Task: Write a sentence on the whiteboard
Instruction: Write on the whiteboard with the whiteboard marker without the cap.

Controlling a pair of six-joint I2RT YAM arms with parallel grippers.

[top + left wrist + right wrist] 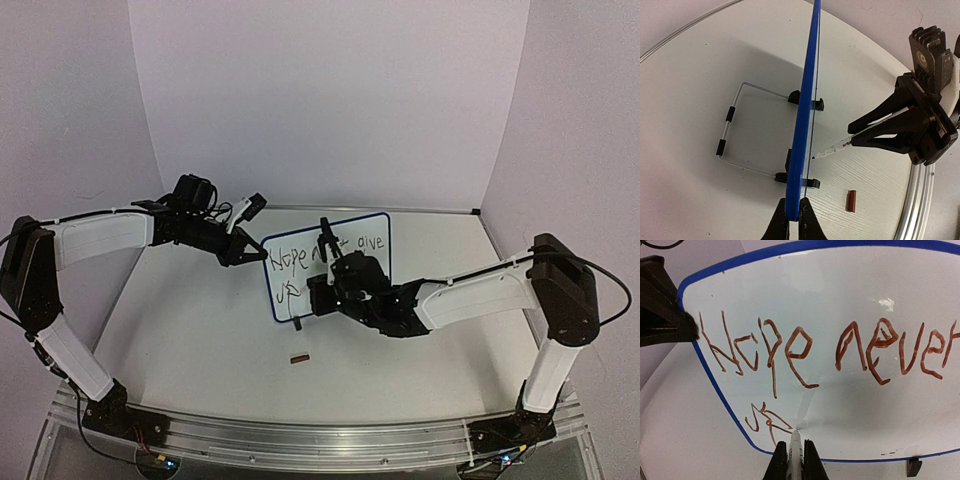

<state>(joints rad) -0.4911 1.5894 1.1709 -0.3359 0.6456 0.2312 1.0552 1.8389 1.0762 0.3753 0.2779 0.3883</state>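
At the centre of the overhead frame, the whiteboard (352, 224) stood upright on the table (200, 330), propped from behind by a wire stand (730, 135). The left claw (250, 250) was pinched shut on the board's blue edge at the left, steadying it. The right claw (792, 460) was closed around a marker (796, 442), whose tip touched the board low and left in the right wrist view. There the sentence (772, 360) read "Hope never" in reddish strokes, with "give" visible from overhead and a rough "up" beneath. We judged the writing to be in its last word. The next move, as we saw it, called for finishing that letter with light pressure, then lifting the tip straight off without nudging the board. A small reddish-brown piece (298, 357) lay on the table at lower centre.
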